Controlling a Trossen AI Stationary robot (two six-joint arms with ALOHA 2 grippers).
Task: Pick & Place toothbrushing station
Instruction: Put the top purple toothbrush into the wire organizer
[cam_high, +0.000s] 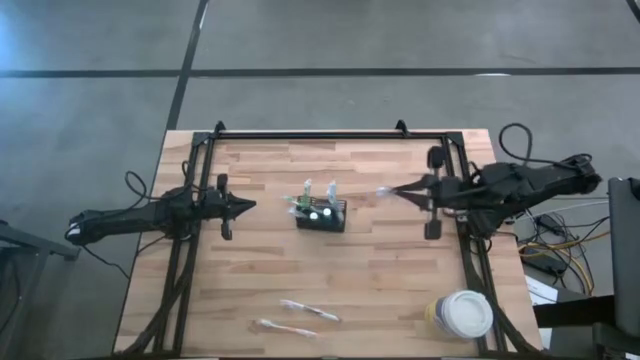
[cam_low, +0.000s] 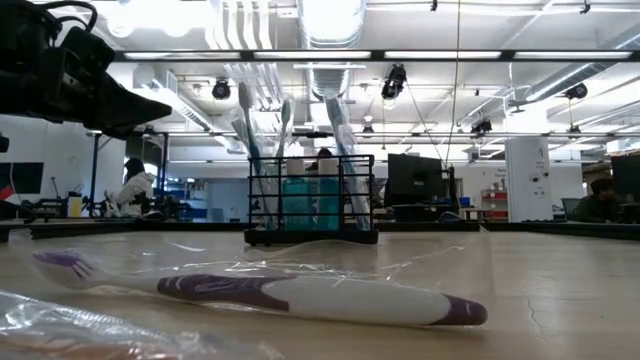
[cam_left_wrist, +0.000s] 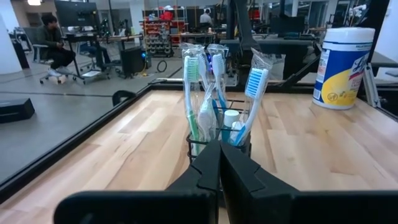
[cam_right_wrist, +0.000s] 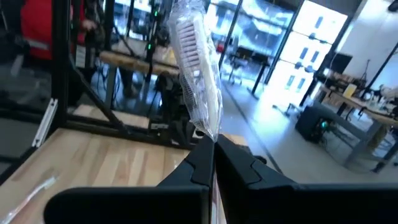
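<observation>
The toothbrushing station (cam_high: 322, 216), a small black mesh caddy, stands at mid-table with several wrapped toothbrushes (cam_left_wrist: 205, 81) upright in it; the low view shows it too (cam_low: 312, 205). To its right and clear of the table, my right gripper (cam_high: 402, 189) is shut on a wrapped toothbrush (cam_right_wrist: 194, 56). My left gripper (cam_high: 250, 205) is shut and points level at the caddy from its left, holding nothing (cam_left_wrist: 219, 152). Two more wrapped toothbrushes (cam_high: 310, 311) (cam_high: 283, 327) lie flat near the table's near edge. My right gripper pinches the wrapped toothbrush between its two fingertips at the wrapper's lower end (cam_right_wrist: 209, 132). The fingers come level, pointing toward the table's left. The brush sticks out beyond the fingertips, tilted upward, bristle head (cam_right_wrist: 186, 37) farthest from them, lifted clear of the table.
A round white tub (cam_high: 463, 313) stands at the near right corner. A black frame (cam_high: 330, 134) runs along the far edge and down both sides. Bare wood lies between the caddy and the near toothbrushes. One toothbrush (cam_low: 290, 293) fills the low view's foreground.
</observation>
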